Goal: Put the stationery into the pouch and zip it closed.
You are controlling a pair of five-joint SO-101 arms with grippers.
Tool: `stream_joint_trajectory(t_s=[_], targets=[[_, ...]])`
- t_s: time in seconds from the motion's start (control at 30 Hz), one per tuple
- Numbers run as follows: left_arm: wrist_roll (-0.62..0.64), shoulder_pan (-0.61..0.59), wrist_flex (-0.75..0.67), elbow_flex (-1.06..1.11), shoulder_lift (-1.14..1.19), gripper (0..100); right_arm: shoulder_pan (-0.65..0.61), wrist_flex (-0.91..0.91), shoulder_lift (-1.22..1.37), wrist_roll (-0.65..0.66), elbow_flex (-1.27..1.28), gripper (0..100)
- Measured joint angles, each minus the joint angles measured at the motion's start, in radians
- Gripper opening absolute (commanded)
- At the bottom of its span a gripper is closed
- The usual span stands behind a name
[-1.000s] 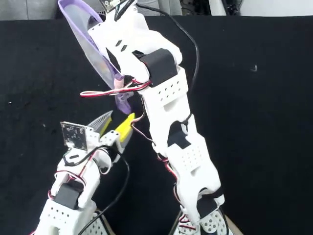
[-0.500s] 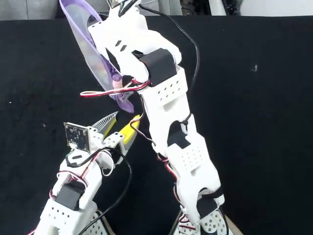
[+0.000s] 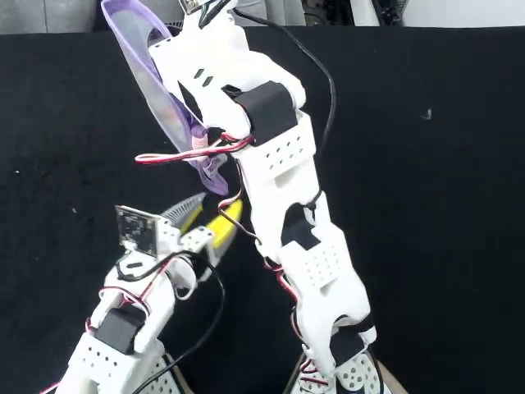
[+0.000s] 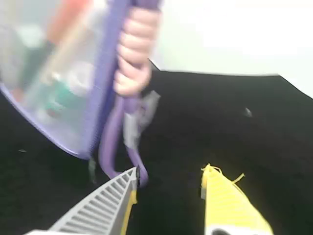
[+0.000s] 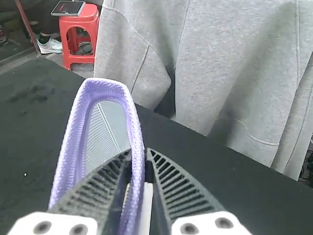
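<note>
Held aloft over black tabletop (image 3: 426,205): clear, purple-trimmed zip pouch (image 3: 152,82), pinched at rim by clamped right gripper (image 5: 138,152). Inside: coloured stationery (image 4: 49,73), so judged loaded. Spread apart just below purple pull strap (image 4: 115,142): left gripper (image 4: 171,171). Remaining, apparently: zipping shut.

High camera looks down; both wrist cameras sit close on the pouch (image 5: 103,86).
</note>
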Motion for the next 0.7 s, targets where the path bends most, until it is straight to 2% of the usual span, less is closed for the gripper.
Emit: stream_joint_trajectory(t_s=[0.2,0.37,0.7], targets=[[0.000,0.055,0.018,0.000,0.000,22,-0.017,0.066,-0.083,0.000,0.000,1.1],[0.000,0.052,0.018,0.000,0.000,15,-0.029,0.100,-0.132,0.000,0.000,1.1],[0.000,0.110,0.018,0.000,0.000,14,-0.029,0.114,-0.147,0.000,0.000,1.1]])
